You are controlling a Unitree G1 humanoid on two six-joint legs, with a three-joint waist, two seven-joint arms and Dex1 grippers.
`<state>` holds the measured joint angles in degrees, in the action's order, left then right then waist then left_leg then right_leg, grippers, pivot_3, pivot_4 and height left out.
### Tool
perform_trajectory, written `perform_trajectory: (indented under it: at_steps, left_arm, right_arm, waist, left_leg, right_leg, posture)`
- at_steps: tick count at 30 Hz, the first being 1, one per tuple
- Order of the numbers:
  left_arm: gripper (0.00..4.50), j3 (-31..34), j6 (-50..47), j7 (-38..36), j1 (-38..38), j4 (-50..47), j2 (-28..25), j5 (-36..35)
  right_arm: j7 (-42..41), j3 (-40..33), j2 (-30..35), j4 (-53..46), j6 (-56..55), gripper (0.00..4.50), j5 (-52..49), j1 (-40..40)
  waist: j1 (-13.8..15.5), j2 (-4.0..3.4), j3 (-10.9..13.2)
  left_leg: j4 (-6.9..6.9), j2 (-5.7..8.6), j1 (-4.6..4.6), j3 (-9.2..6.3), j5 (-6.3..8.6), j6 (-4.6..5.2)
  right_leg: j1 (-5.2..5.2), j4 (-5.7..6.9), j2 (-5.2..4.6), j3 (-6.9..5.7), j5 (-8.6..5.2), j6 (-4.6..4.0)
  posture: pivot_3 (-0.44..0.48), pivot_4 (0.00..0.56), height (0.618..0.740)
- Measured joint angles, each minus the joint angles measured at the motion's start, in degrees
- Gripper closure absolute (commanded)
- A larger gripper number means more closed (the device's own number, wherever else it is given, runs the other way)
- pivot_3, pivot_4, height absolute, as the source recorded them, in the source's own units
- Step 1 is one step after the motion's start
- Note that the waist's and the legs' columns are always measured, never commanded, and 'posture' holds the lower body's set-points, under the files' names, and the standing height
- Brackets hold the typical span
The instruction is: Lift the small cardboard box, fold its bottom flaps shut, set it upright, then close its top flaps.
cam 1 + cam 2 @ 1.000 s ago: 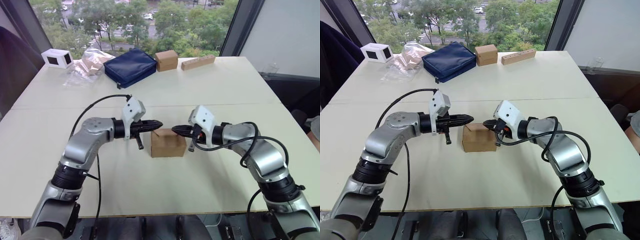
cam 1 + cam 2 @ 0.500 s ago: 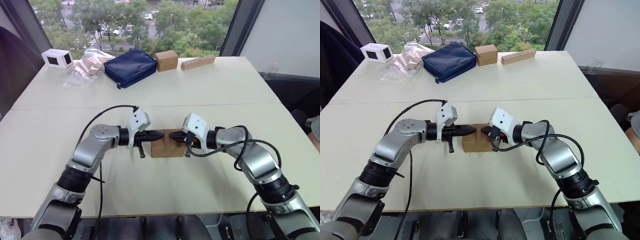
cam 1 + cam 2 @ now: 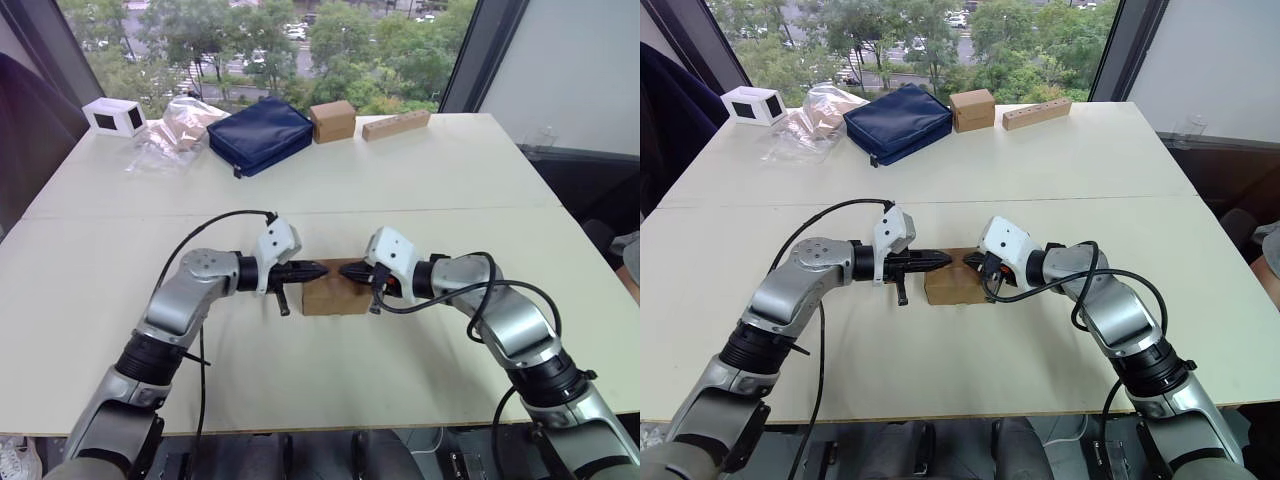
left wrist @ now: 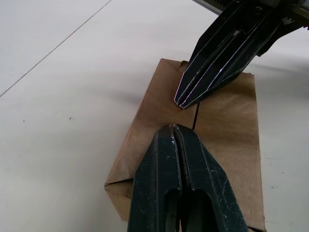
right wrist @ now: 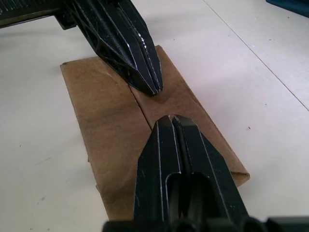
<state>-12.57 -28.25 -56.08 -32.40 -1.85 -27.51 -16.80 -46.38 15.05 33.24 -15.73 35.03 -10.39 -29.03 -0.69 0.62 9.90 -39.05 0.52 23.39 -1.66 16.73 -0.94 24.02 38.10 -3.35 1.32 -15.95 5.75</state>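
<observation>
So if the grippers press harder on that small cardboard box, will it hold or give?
The small cardboard box probably gives: its top flaps only meet at an unsealed seam. It looks light, so it might slide on the smooth table. The left gripper and right gripper are shut.

A pale table is seen, made of two boards joined along a seam running from nine to three o'clock. Along its far edge, at about eleven to one o'clock, several items are laid in a row. A white box with dark openings is placed furthest toward ten o'clock. Beside it a crumpled clear bag is spread. A navy pouch is laid next, touching or just beside the bag. A small brown cube box is set just beside the pouch. A long tan block is placed near it, angled.
</observation>
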Motion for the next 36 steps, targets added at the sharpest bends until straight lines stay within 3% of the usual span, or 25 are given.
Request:
perform_trajectory:
  at_steps: [4,8,13,17,24,36]
  left_arm:
    - [4.48,3.3,-0.5,0.3,0.0,0.0,0.4,-2.6]
    - [4.48,12.5,-7.1,2.8,-1.2,-0.8,0.2,-10.5]
    - [4.48,18.2,-14.7,0.4,-0.7,-4.7,-8.7,-16.7]
    - [4.48,20.4,-17.5,-2.4,10.5,-9.8,-15.1,-19.0]
    - [4.48,22.7,-19.4,-1.2,20.0,-14.5,-17.9,-20.9]
    - [4.48,22.3,-16.1,0.2,29.2,-15.3,-16.5,-19.9]
  right_arm:
    - [-0.1,-4.7,-2.8,0.3,-1.2,4.50,-4.2,1.0]
    - [0.1,-12.6,-3.7,-0.2,-1.0,4.50,-10.3,1.4]
    - [-1.2,-20.7,-0.3,-5.3,3.3,4.50,-18.7,4.4]
    - [-4.1,-25.3,5.2,-7.4,7.1,4.50,-23.4,13.6]
    - [-5.7,-27.0,8.8,-8.9,7.0,4.50,-24.5,22.7]
    - [-7.4,-26.9,11.8,-7.5,4.8,4.50,-24.0,27.0]
  waist:
    - [0.0,0.00,0.0]
    - [0.0,0.01,0.0]
    - [-0.1,0.00,0.0]
    - [0.0,0.00,0.0]
    - [0.1,-0.02,0.0]
    - [0.1,-0.02,0.0]
  left_leg:
    - [0.00,-0.01,0.00,-0.01,0.00,0.00]
    - [0.00,-0.03,0.01,-0.02,0.00,0.00]
    - [0.04,-0.03,0.00,-0.01,0.03,0.04]
    - [0.06,-0.03,-0.04,0.01,0.05,0.07]
    - [0.07,-0.03,-0.16,0.01,0.06,0.09]
    - [0.07,-0.10,-0.23,-0.03,0.06,0.08]
  right_leg:
    - [0.00,0.00,0.00,0.00,0.00,0.00]
    - [0.01,0.01,-0.01,0.00,0.00,0.00]
    - [0.01,0.00,-0.02,0.00,0.00,0.00]
    - [-0.07,-0.05,-0.17,0.02,0.00,-0.01]
    - [-0.23,-0.10,-0.17,-0.01,-0.01,-0.01]
    - [-0.38,-0.25,-0.21,-0.01,-0.02,-0.02]
  posture:
    - [0.000,0.150,0.740]
    - [0.000,0.150,0.740]
    - [0.000,0.150,0.740]
    - [0.000,0.150,0.740]
    - [0.000,0.150,0.740]
    - [0.000,0.150,0.740]
